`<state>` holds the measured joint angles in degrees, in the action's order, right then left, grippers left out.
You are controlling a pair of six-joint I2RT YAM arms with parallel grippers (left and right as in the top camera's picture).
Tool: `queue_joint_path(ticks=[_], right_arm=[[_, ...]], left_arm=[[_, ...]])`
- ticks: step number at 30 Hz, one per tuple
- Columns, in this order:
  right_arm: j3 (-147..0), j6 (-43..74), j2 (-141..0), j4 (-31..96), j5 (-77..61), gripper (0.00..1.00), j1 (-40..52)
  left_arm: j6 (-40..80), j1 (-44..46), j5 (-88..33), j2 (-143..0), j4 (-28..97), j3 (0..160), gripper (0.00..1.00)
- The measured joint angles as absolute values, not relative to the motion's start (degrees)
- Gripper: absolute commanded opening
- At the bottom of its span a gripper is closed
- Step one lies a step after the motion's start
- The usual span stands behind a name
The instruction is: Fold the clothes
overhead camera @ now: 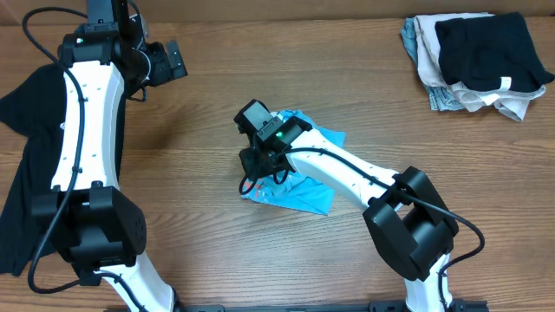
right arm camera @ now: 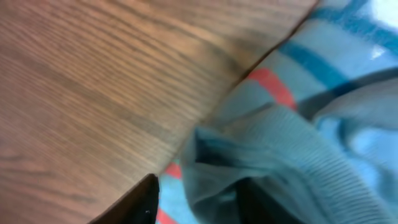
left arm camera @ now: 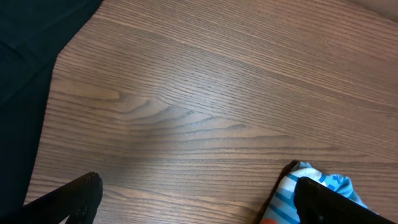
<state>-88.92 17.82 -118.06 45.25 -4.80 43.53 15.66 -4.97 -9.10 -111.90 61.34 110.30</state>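
The light blue T-shirt point(overhead camera: 305, 192) lies folded into a small bundle at the middle of the wooden table, with red-orange print at its left edge. My right gripper point(overhead camera: 254, 172) is down on the bundle's left edge. In the right wrist view its fingers point(right arm camera: 199, 205) are closing round a raised fold of the blue cloth point(right arm camera: 292, 143). My left gripper point(overhead camera: 169, 62) hovers at the far left of the table, open and empty. In the left wrist view its fingers point(left arm camera: 199, 205) are spread wide over bare wood, with the shirt's corner point(left arm camera: 289, 193) by the right finger.
A pile of folded clothes, black on top of white and grey point(overhead camera: 477, 56), sits at the far right corner. A black garment point(overhead camera: 22, 173) lies along the left edge and also shows in the left wrist view point(left arm camera: 25, 62).
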Motion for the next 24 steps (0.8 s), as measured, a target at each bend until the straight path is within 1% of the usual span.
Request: queue_joint_path(ticks=[4,5,6,12,18,24], right_arm=[[-88.9,18.7,-118.1,45.3,-2.2,0.09,43.5],[-88.9,18.9,-118.1,45.2,-2.0,0.05,43.5],[-88.9,19.0,-118.1,45.2,-1.7,0.04,43.5],[-88.9,19.5,-118.1,46.8,-0.5,0.04,43.5],[-91.9,21.4,-117.5,56.1,0.1,0.04,41.9],[-92.8,26.4,-110.6,69.3,0.4,0.04,36.9]], left_arm=[[15.0,-5.0,-9.1,-111.9,61.3,110.3,1.0],[15.0,-5.0,-9.1,-111.9,61.3,110.3,1.0],[14.9,-5.0,-9.0,-111.9,61.3,110.3,1.0],[14.5,-5.0,-8.9,-111.9,61.4,110.3,1.0],[13.3,-5.0,-8.7,-111.9,61.7,110.3,1.0],[13.0,-5.0,-7.8,-111.9,62.4,110.3,1.0]])
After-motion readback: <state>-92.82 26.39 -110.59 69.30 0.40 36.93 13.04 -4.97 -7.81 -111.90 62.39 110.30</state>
